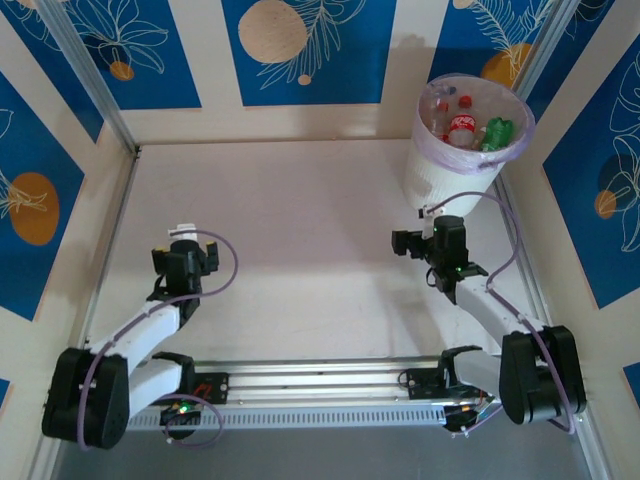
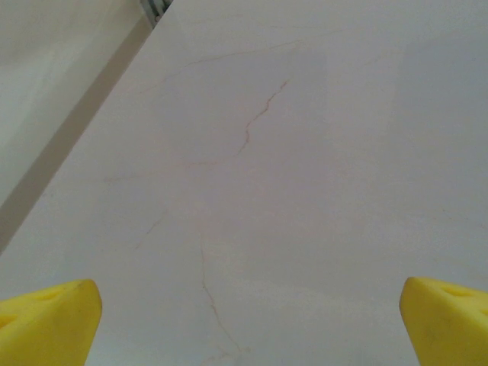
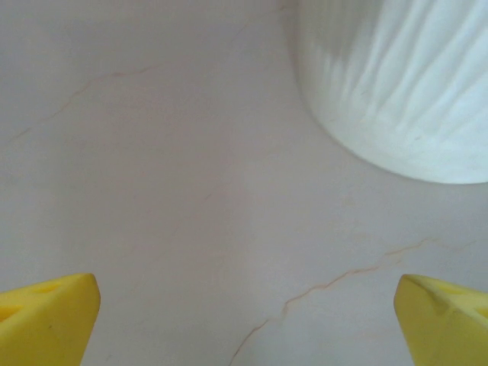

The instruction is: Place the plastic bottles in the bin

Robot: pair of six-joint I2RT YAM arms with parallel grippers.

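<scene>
The bin (image 1: 468,160) is a white round bucket with a pale lilac liner over its rim, standing at the table's far right. Several plastic bottles lie inside it, among them a clear one with a red label (image 1: 462,128) and a green one (image 1: 497,133). My right gripper (image 1: 432,216) hangs just in front of the bin's base, open, with nothing between its yellow fingertips (image 3: 49,316). The bin's ribbed white wall (image 3: 396,84) is at the upper right of the right wrist view. My left gripper (image 1: 182,238) is open over bare tabletop at the left, its yellow fingertips (image 2: 49,320) wide apart.
The pale marbled tabletop (image 1: 300,220) is boxed in by blue and cream patterned walls with metal posts. In the left wrist view, the table's left edge and wall (image 2: 69,114) run diagonally. A metal rail (image 1: 320,385) joins the two arm bases at the near edge.
</scene>
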